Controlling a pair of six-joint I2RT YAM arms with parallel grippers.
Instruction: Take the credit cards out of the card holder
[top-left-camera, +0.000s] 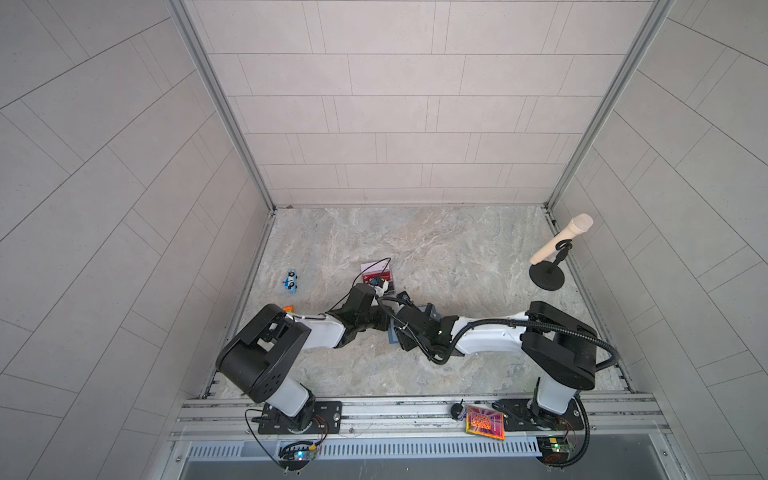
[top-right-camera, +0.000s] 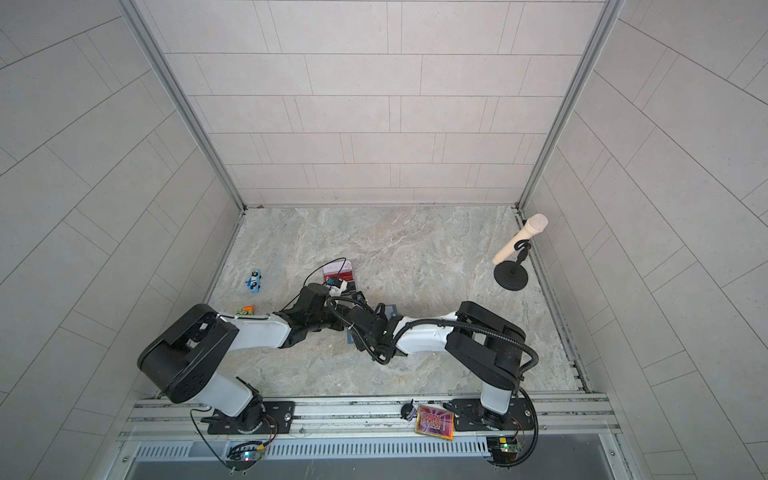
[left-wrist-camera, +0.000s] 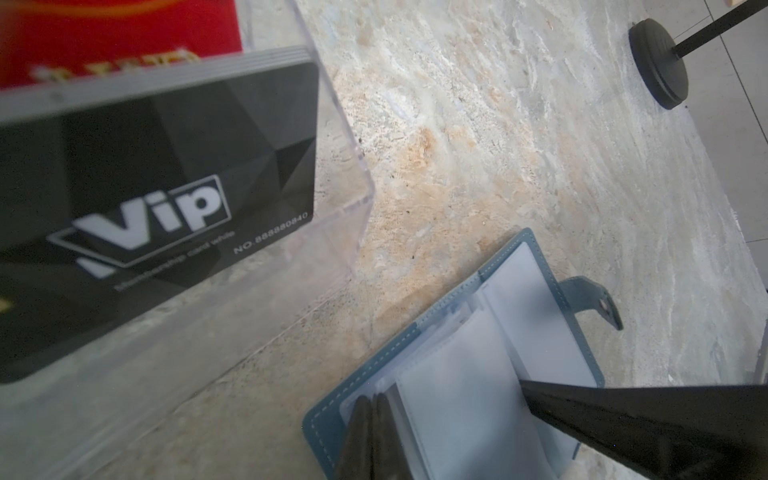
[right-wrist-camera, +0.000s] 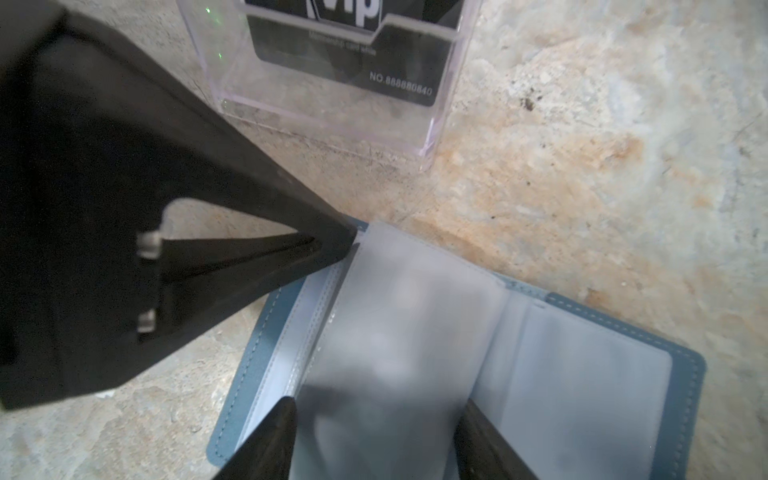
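Mid-table, just ahead of both bases, the card holder (right-wrist-camera: 582, 395) lies open and flat, clear sleeves up. L arm reaches fwd and inward, wrist pitched down. The left gripper (left-wrist-camera: 374, 401) is clenched, tips pressed on a corner of the sleeve stack, on the side away from the snap tab. Prob. pinning it; nothing seen betw. the tips.

R arm folds in from the other side, wrist low. The right gripper (right-wrist-camera: 378, 405) is released, jaws apart either side of a raised frosted sleeve leaf.

Step in hand, I'd judge: leafing for a card left inside. Can't tell if that sleeve has one. Next calls for a thin pinch on a card edge, then a pull out the sleeve mouth w/ L holding down.

Just beyond, the clear stand (left-wrist-camera: 345, 166) holds the black Vip card (left-wrist-camera: 166, 199) and the red card (left-wrist-camera: 116, 37), both out of the holder.
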